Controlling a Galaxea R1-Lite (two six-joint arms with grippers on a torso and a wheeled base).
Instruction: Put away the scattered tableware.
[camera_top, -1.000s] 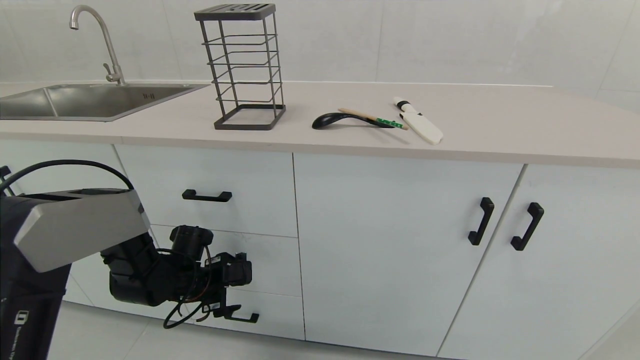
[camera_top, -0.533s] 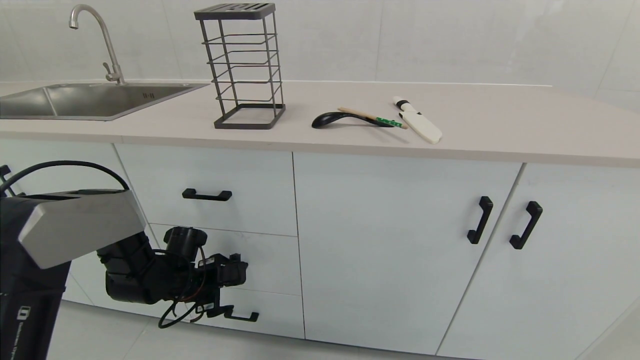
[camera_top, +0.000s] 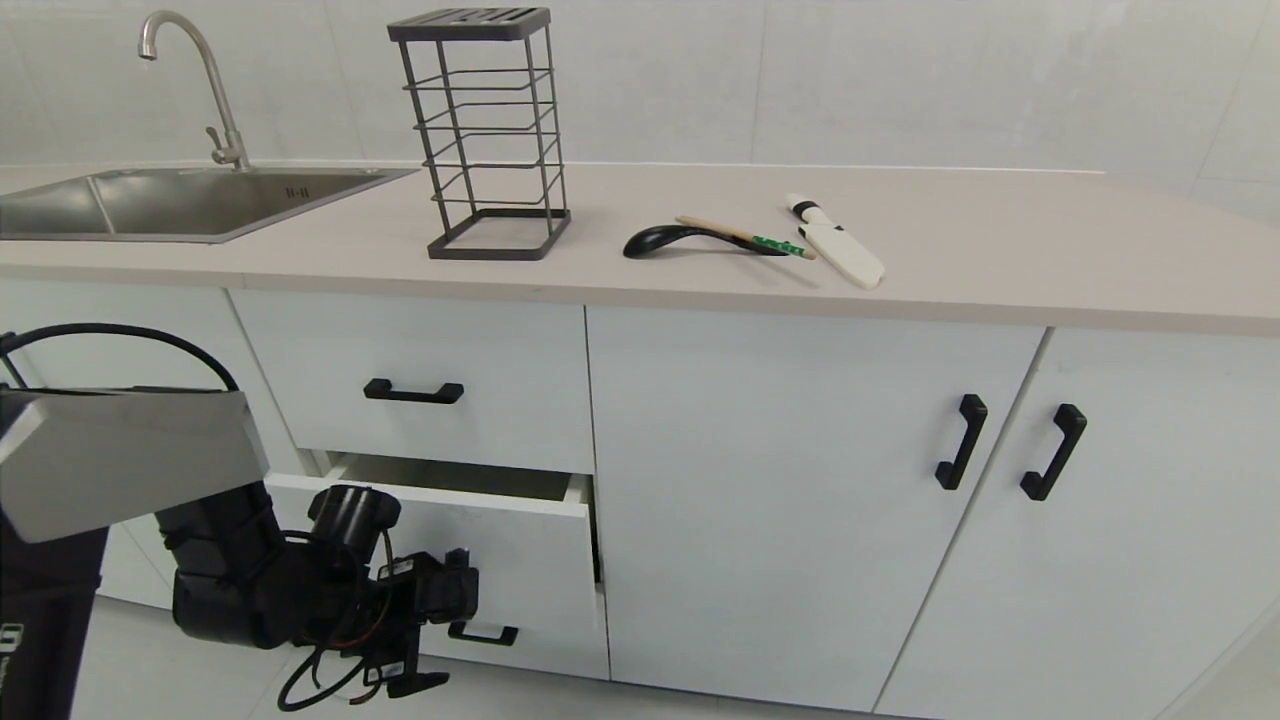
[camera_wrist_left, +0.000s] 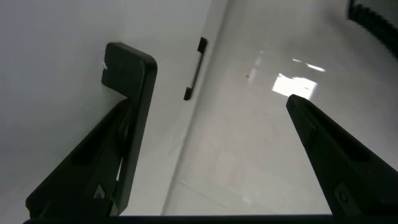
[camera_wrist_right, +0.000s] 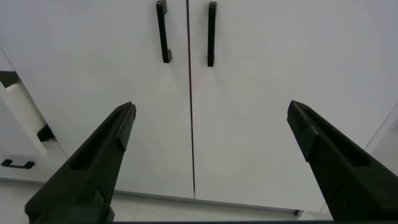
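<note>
black spoon (camera_top: 660, 240), chopsticks (camera_top: 745, 236), white utensil (camera_top: 838, 245) on bench (camera_top: 1000, 250) right of wire rack (camera_top: 495, 130) | drawer (camera_top: 520, 540) below rack stands open | left gripper (camera_wrist_left: 208, 106) at its front, jaws wide | right gripper (camera_wrist_right: 210, 111) jaws wide

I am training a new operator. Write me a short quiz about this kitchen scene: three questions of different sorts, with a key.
1. True or false: the white middle drawer under the beige countertop stands partly open.
2. Which thing lies nearest the black wire rack? A) the black spoon; B) the white flat utensil with a black band; C) the wooden chopsticks.
3. Fill in: the fingers of the right gripper stand wide ____.

Key: 1 true; 2 A; 3 open.
</note>
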